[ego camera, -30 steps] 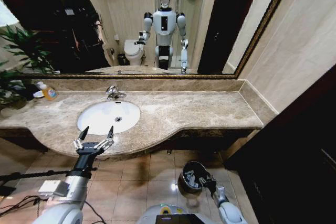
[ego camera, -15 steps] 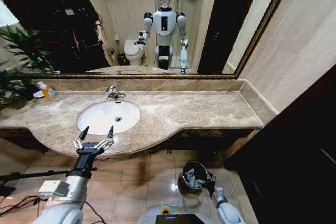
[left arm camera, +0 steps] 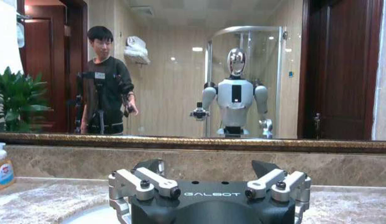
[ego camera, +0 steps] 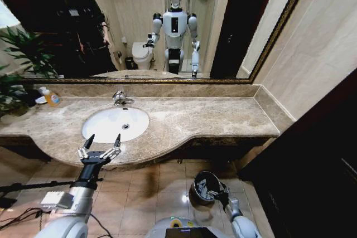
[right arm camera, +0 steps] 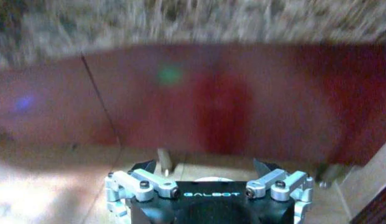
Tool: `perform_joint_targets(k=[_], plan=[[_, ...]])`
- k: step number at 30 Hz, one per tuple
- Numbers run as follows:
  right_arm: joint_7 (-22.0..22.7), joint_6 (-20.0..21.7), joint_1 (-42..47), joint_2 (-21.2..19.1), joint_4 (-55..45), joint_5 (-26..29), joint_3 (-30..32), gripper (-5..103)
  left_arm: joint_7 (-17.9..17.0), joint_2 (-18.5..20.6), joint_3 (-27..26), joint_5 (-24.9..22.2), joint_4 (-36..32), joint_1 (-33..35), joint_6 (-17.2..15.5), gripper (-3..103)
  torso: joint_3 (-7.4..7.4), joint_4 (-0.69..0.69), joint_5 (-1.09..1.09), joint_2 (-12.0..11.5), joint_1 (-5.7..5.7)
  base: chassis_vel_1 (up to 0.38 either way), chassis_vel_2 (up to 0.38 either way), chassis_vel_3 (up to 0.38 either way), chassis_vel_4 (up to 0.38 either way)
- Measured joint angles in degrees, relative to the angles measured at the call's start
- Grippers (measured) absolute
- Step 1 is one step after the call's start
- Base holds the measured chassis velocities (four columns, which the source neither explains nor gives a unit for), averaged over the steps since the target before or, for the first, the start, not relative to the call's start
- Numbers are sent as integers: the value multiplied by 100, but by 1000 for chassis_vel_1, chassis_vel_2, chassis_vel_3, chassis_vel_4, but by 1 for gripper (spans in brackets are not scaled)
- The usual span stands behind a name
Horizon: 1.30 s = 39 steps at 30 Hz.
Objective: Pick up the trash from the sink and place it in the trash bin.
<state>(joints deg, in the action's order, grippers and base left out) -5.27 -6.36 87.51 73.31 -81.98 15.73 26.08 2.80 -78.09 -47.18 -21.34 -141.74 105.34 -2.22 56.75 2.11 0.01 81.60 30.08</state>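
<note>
Little changed since earlier frame beyond slight shift of right gripper [ego camera: 218, 195], fingers spread, low centre-right beside trash bin [ego camera: 202, 187]; left gripper [ego camera: 100, 144] open, empty, lower left at rim of bare-looking sink [ego camera: 115, 124]; risk: knocking bin, grabbing nothing.

bathroom | marble counter [ego camera: 195, 118] | oval sink [ego camera: 115, 124] | faucet [ego camera: 119, 98] | wall mirror [ego camera: 145, 20]

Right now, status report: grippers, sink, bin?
Left gripper open, at counter edge before sink. Right gripper open, low beside trash bin. Basin looks bare.
</note>
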Motion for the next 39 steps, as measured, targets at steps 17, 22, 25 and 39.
perform_joint_targets(k=[17, 22, 25, 39], plan=[[-178, 658, 1362, 464, -4431, 896, 1795, 100, 0, 0, 0, 0, 0, 0, 0, 100, 0, 0, -1, 1, 0, 0, 0, 0, 0], [-186, 934, 1205, 507, -4990, 894, 2300, 100, 0, 0, 0, 0, 0, 0, 0, 100, 0, 0, -1, 1, 0, 0, 0, 0, 0], [-188, 1188, 1190, 475, -5217, 1017, 2432, 100, 0, 0, 0, 0, 0, 0, 0, 100, 0, 0, -2, 1, 0, 0, 0, 0, 0], [-209, 1356, 1096, 399, -5106, 1090, 2217, 100, 0, 0, 0, 0, 0, 0, 0, 100, 0, 0, -1, 0, 0, 0, 0, 0, 0]])
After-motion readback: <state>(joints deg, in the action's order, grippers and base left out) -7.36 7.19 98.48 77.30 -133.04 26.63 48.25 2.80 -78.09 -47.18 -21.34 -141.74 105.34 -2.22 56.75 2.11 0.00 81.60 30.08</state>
